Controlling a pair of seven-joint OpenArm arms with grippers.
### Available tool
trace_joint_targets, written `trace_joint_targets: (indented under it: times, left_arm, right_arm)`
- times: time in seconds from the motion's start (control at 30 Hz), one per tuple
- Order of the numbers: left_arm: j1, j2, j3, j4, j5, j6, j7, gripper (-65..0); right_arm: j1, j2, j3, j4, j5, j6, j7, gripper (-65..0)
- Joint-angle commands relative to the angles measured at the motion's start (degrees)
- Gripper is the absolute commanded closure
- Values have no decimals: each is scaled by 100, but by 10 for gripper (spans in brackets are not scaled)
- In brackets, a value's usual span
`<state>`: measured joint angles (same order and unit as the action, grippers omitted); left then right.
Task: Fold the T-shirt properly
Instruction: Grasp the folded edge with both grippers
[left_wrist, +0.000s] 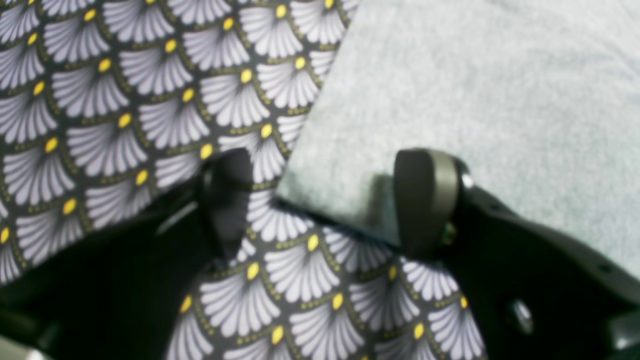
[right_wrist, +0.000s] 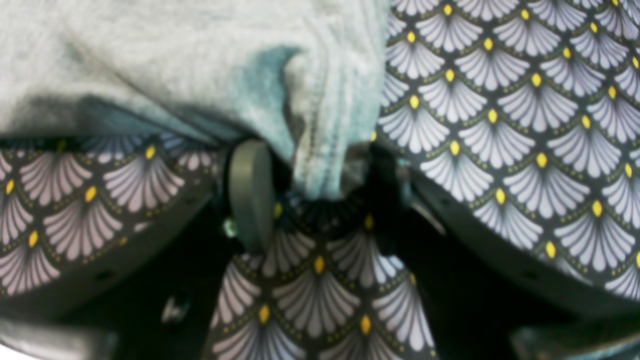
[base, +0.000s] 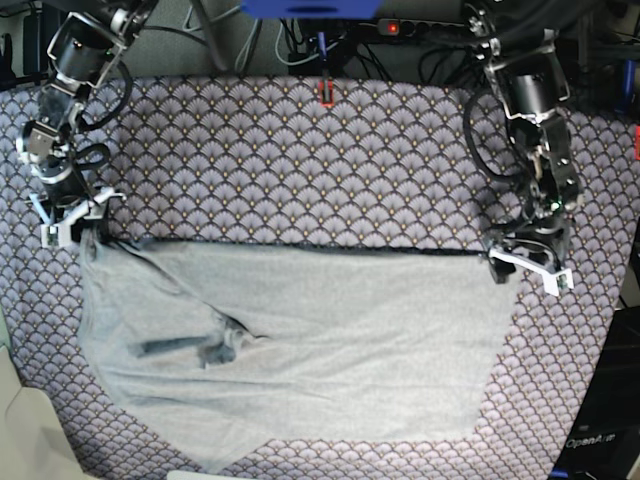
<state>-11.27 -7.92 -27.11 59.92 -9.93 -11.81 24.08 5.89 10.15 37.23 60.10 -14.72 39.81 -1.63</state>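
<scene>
The T-shirt (base: 300, 340) lies spread on the patterned tablecloth (base: 280, 150), its near hem ragged and a bunched wrinkle left of its middle. It looks light, soft and floppy, so I'd say it'll sag wherever it isn't held; corners and seams are the best bet. At the shirt's far right corner the left gripper (left_wrist: 325, 200) is spread wide, straddling the corner without pinching. At the far left corner the right gripper (right_wrist: 315, 195) has a stitched fold between its jaws, not yet pinched.
</scene>
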Motion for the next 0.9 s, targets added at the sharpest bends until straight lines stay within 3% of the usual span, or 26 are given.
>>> trace_joint_targets:
  times: [0.0,0.23,0.33,0.53,0.7,0.87]
  left_arm:
    - [-73,-30,-1,26,-40,-10,85,-431]
    - [-47,-30,-1,-1,-57,-27,94,-420]
    - [-64,-30,-1,-1,-31,-27,102,-307]
    - [-73,-30,-1,-10,-31,-27,129,-4]
    - [-73,-30,-1,26,-40,-27,146,0]
    - [-38,-56,-1,43,-57,-27,155,0]
  right_arm:
    - [66,88,17,78,-27,19,35,-265]
    - [66,88,-9,78,-27,19,35,-265]
    - [66,88,-9,78,-27,19,35,-265]
    - [66,88,-9,78,-27,19,35,-265]
    - [66,158,-9,87,-27,19,35,-235]
    - [66,194,9,78,-27,19,35,-57]
